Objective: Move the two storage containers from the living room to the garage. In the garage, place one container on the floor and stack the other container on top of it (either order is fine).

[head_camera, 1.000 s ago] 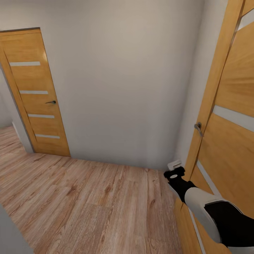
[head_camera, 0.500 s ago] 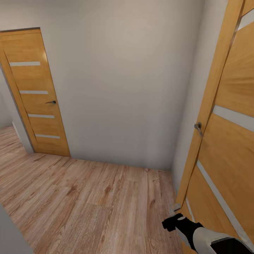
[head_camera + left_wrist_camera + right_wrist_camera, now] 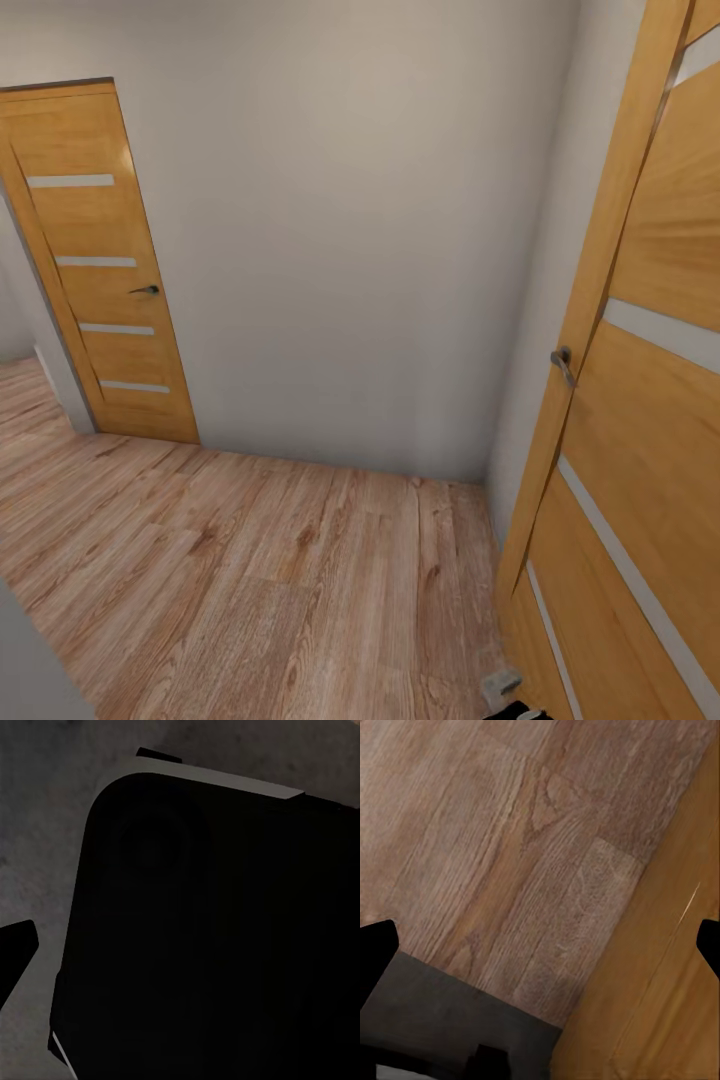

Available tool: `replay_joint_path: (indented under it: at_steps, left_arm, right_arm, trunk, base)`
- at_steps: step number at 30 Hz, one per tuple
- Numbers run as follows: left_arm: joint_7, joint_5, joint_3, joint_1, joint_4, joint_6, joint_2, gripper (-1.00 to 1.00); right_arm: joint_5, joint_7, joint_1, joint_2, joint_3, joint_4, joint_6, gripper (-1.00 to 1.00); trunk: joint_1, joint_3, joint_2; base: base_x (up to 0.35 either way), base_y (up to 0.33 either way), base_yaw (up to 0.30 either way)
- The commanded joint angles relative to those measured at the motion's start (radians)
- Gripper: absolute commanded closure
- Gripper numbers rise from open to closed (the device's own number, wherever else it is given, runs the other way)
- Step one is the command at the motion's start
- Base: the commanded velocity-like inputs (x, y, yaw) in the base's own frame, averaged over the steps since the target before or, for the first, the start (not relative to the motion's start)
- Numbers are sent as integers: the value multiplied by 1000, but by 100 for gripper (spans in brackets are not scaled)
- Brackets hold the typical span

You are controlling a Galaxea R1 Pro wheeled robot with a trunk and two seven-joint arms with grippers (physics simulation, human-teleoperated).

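Note:
The two storage containers are out of view, and so is the garage. I am in a hallway with a pale wood-plank floor (image 3: 250,580). My right gripper (image 3: 507,692) just peeks in at the bottom edge of the head view, low beside the open wooden door (image 3: 640,420) on the right. In the right wrist view the right gripper (image 3: 540,952) is open with nothing between its fingers, over the planks next to the door's foot. In the left wrist view one dark fingertip (image 3: 16,949) sits far out at the side, in front of a dark part of my own body (image 3: 210,930).
A plain grey-white wall (image 3: 350,250) closes the hallway straight ahead. A second wooden door (image 3: 100,280) with a dark handle stands at the far left. The right door has a metal handle (image 3: 563,362). Open plank floor lies between the doors.
My right arm has dropped from beside the right door's edge down to the bottom edge of the head view. The camera and the doors have not moved.

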Motion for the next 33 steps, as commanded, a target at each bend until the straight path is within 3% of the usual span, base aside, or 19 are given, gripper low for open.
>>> replay_joint_path:
  at_steps: [1, 7, 14, 18, 23, 29, 33]
  left_arm:
    - [0, 5, 2, 0, 0, -2, 0, -100]
    - [0, 5, 2, 0, 0, -2, 0, -100]
    - [0, 5, 2, 0, 0, -2, 0, -100]
    - [0, 5, 2, -1, 0, -2, 0, -100]
    - [0, 5, 2, 0, 0, -1, 0, -100]
    - [0, 6, 4, -1, -3, -2, 0, -100]
    - [0, 6, 4, -1, -3, -2, 0, -100]
  right_arm:
    - [11, 4, 23, 1, -1, 1, -10, -100]
    - [9, 7, 149, 1, -2, 1, -74, -100]
    - [8, 5, 238, 0, -2, 1, -79, -100]
    - [-1, -3, 255, -1, -3, 1, -79, -100]
    - [-47, -4, 258, -3, -4, 1, -78, -100]
    - [-46, -5, 262, 3, -4, 1, -77, -100]
    - [-44, -5, 269, -6, -2, 0, -82, -100]
  trunk:
    - [0, -1, 0]
    - [0, -1, 0]
    - [0, -1, 0]
    - [0, -1, 0]
    - [0, -1, 0]
    - [0, -1, 0]
    - [0, -1, 0]
  base:
    - [0, 0, 0]
    - [0, 0, 0]
    - [0, 0, 0]
    - [0, 0, 0]
    - [0, 0, 0]
    - [0, -2, 0]
    - [0, 0, 0]
